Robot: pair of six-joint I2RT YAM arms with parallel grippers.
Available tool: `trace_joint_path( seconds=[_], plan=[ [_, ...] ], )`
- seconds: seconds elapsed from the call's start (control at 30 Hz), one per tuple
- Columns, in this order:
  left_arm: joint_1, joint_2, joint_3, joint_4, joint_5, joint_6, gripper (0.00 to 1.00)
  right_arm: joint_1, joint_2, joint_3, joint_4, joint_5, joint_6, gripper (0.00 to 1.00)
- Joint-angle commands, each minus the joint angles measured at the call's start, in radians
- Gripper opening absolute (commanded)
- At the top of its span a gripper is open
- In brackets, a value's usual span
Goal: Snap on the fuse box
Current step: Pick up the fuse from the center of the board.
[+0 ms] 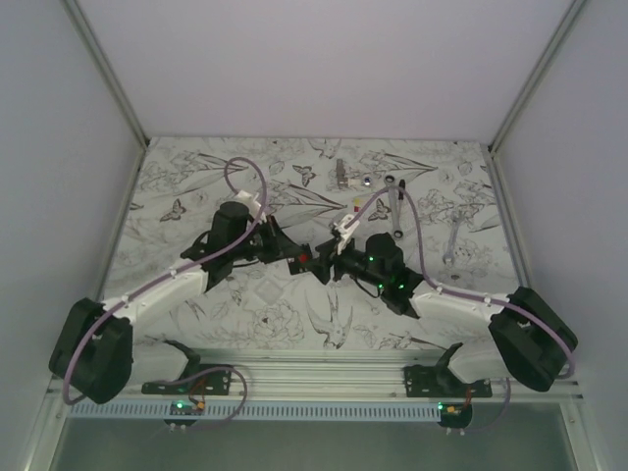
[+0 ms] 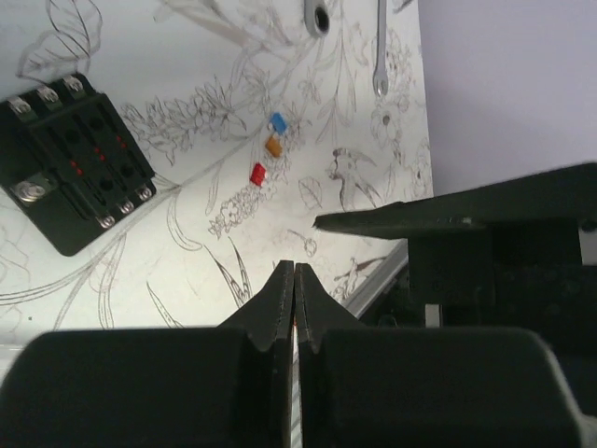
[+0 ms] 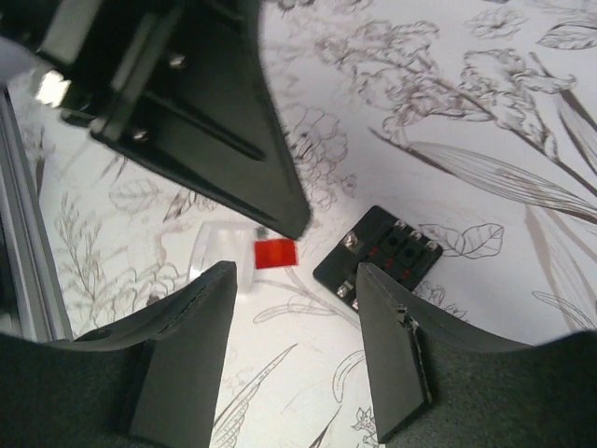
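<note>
Black fuse box [image 3: 378, 254] lies flat on the table [image 3: 485, 112], long axis diagonal, below and clear of both grippers. Left gripper [image 2: 295, 273] is pinched together on a red fuse [image 3: 219, 245]. Right gripper [image 3: 298, 280] hangs spread and empty, probably nearer the box.

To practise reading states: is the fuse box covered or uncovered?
Uncovered: the fuse box shows bare slots and terminals; the clear cover is apart, on the table.

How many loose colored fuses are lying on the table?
3, beside the fuse box in the left wrist view: blue fuse, orange fuse, red fuse, in a line. More may be hidden.
</note>
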Motion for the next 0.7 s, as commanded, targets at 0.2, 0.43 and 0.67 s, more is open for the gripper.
trace_joint_path(
  seconds=[0.2,0.43,0.67],
  plan=[
    [-0.001,-0.239,-0.102,0.090,-0.249,-0.089,0.00,-0.108,-0.080,-0.042,0.258,-0.111,0.433,0.58],
    [-0.054,-0.402,-0.160,0.182,-0.371,-0.184,0.00,-0.108,-0.034,-0.040,0.498,-0.141,0.750,0.53],
    [-0.109,-0.480,-0.141,0.201,-0.429,-0.194,0.00,-0.104,0.014,-0.002,0.569,-0.161,0.863,0.50]
  ],
)
